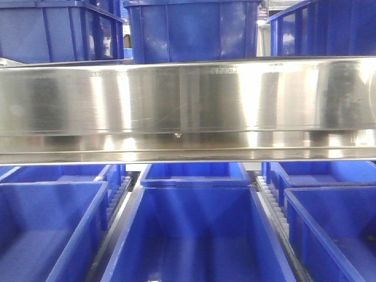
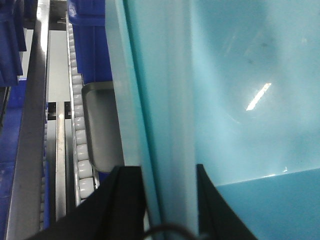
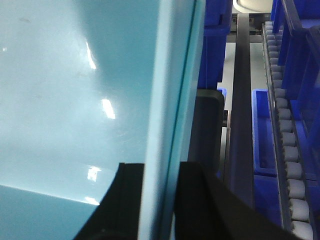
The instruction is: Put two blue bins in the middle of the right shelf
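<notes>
Up close, glossy smooth-walled bin (image 2: 240, 100)

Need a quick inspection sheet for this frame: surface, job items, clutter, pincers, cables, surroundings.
surface: steel shelf beam spans the front view; roller tracks run beside the lanes.
job's things: held bin, pale in the wrist views, empty where visible.
clutter: nothing seen.
grippers: left pincer and right pincer each straddle a wall of the held bin, likely opposite walls, with fingers pressed on both sides.
cables: thin dark loop at the left pincer's base, possibly a cable.
surroundings: other blue bins above the beam and in the lanes below.
</notes>
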{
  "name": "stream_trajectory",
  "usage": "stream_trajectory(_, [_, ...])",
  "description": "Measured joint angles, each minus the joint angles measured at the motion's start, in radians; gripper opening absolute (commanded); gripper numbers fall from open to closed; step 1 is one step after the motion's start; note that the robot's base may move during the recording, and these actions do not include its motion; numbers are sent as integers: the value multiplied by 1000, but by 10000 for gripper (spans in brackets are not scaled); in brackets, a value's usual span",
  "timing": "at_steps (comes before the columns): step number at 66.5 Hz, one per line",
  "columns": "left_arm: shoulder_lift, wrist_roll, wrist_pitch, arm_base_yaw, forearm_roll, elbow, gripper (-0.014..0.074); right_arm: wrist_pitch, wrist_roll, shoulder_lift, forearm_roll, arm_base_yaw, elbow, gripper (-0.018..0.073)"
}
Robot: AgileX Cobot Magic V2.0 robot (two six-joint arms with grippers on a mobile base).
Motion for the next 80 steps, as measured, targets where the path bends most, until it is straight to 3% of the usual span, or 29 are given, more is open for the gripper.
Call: stream_trajectory(80, [0,2,-8,0,0,0,-111,-14,0,2,0,0,0,-154])
